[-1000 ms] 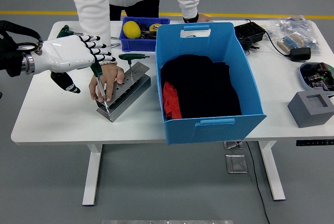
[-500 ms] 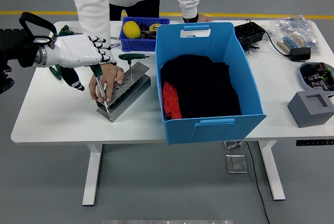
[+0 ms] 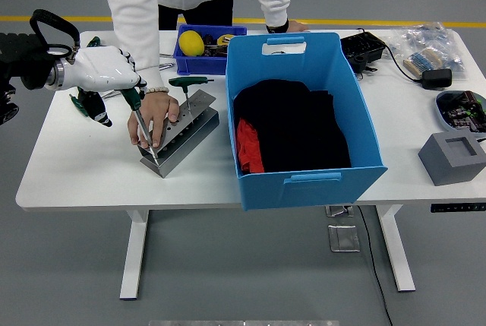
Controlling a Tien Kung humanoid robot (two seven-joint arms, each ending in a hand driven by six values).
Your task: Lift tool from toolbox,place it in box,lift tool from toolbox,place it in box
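One green-handled tool [image 3: 140, 117] is gripped by the left hand [image 3: 102, 70] in the toolbox [image 3: 179, 131], a second tool [image 3: 188, 86] standing beside, one box [image 3: 298, 117] right.

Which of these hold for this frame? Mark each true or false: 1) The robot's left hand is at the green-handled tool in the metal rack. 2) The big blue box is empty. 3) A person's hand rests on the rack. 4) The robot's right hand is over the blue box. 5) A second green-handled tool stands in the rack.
1) True: the left hand is at the handle of the green-handled tool in the metal rack.
2) False: the blue box holds black and red items.
3) True: the person's hand rests on it.
4) False: no right hand is in view.
5) True: the second tool stands further back.
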